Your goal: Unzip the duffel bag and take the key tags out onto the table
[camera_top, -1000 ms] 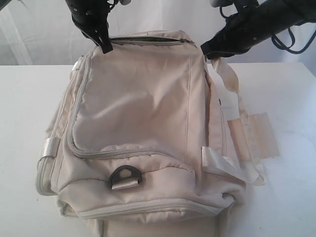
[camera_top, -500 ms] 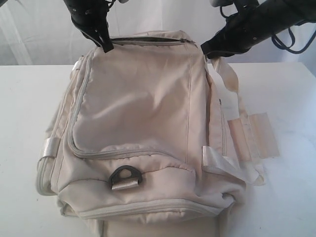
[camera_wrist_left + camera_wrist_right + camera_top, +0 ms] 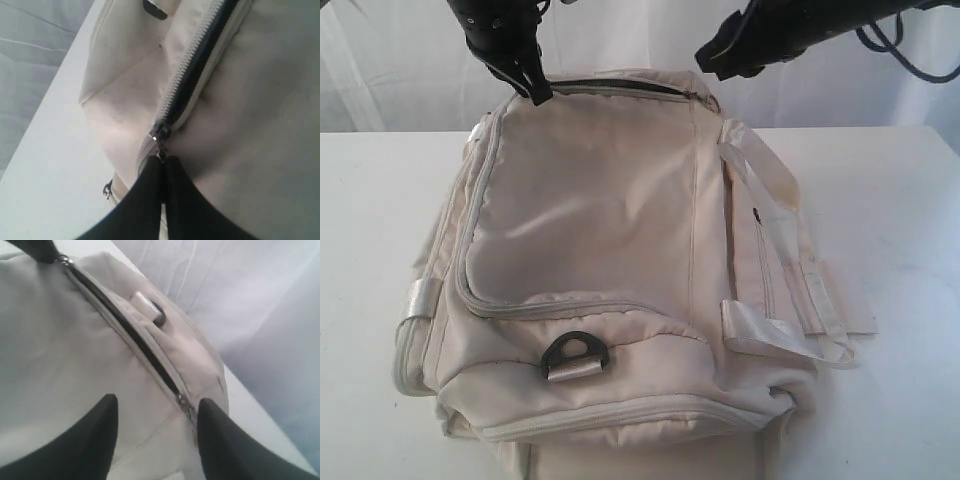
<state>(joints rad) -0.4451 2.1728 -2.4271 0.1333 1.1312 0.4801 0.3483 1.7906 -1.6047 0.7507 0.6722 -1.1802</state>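
The cream duffel bag (image 3: 600, 260) lies on the white table (image 3: 900, 200). Its top zipper (image 3: 620, 87) along the far edge gapes open in a dark slit (image 3: 200, 70). My left gripper (image 3: 535, 92) is at the slit's left end, shut on the zipper pull (image 3: 161, 136). My right gripper (image 3: 715, 62) hangs just above the bag's far right corner, open, with the second slider (image 3: 186, 406) close to one fingertip (image 3: 210, 412). The pale webbing handle (image 3: 770, 210) lies loose along the bag's right side. The key tags are hidden.
A black D-ring (image 3: 574, 353) on a tab sits on the bag's near end. A second D-ring (image 3: 150, 307) shows on the far end. White curtain hangs behind the table. Black cables (image 3: 910, 55) trail from the right arm.
My right gripper has let go of the webbing handle, risen and moved left over the bag's far corner. The handle has dropped against the bag. The zipper slit is wider.
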